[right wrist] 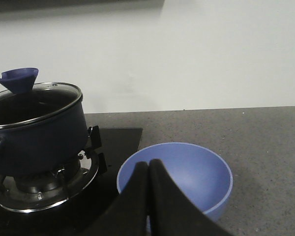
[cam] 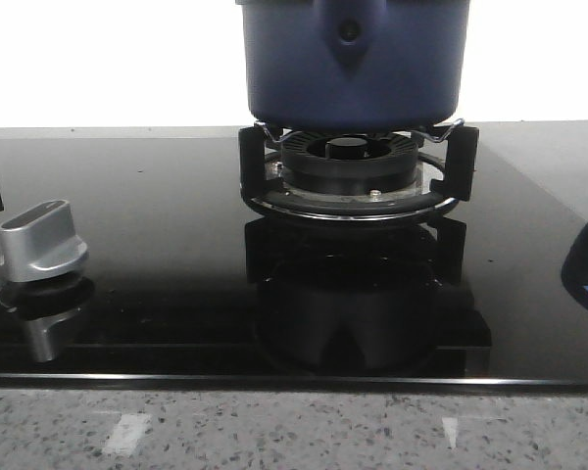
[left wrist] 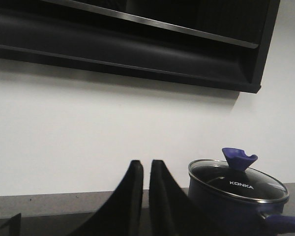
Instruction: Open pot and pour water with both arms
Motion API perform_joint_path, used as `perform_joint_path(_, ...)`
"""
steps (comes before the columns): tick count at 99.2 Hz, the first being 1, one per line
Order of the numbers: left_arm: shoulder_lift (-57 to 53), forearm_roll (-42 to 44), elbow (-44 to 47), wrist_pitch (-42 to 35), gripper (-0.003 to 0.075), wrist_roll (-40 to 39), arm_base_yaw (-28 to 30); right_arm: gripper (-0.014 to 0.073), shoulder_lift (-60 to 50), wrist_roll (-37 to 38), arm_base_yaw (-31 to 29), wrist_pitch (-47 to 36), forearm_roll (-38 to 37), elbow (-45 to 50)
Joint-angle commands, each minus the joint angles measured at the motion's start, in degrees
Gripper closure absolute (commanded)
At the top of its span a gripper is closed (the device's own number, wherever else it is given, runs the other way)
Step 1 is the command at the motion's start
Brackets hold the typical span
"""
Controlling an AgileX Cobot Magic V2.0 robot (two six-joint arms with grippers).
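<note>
Speckled grey stone forms the worktop (cam: 274,431) at the near edge of the front view, and just beyond it lies a glossy black glass hob (cam: 157,294) that mirrors what stands on it. Near the hob's left side sits a silver control knob (cam: 42,242), upright on a dark base. Farther back, at the middle, a round burner (cam: 348,166) with black pan supports carries the pot (cam: 353,69), dark navy blue with a matte straight wall and a tapering handle bracket with a dark round rivet facing the camera. Its glass lid (left wrist: 238,184), rimmed in metal and marked KONKA, is on the pot and topped by a blue knob (left wrist: 239,158). At the far right edge of the front view a blue bowl (right wrist: 187,174) shows in part; the right wrist view finds it on the stone worktop just beside the hob, apart from the pot. The left gripper (left wrist: 145,196) has its dark fingers nearly together with a thin gap, holding nothing, with the pot beyond it. The right gripper (right wrist: 148,196) has its fingers pressed together, empty, in front of the bowl. Behind everything stands a plain white wall (right wrist: 211,54) with a dark shelf unit (left wrist: 137,44) mounted high on it.
</note>
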Motion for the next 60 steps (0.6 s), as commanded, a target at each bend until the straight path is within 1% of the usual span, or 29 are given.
perform_joint_path(1,-1.02,-0.58,0.09,0.93,0.0740,-0.54,0.20,0.0663,0.81,-0.70,0.14,-4.64,0.14,-1.02)
perform_joint_path(23,-1.34,-0.58,2.58,1.08,0.0740,-0.54,0.20,0.0663,0.81,-0.70,0.14,-3.28,0.14,-0.89)
perform_joint_path(60,-1.34,-0.81,3.01,1.29,0.0740,-0.54,0.20,0.0663,0.81,-0.70,0.14,-3.28,0.14,-0.89)
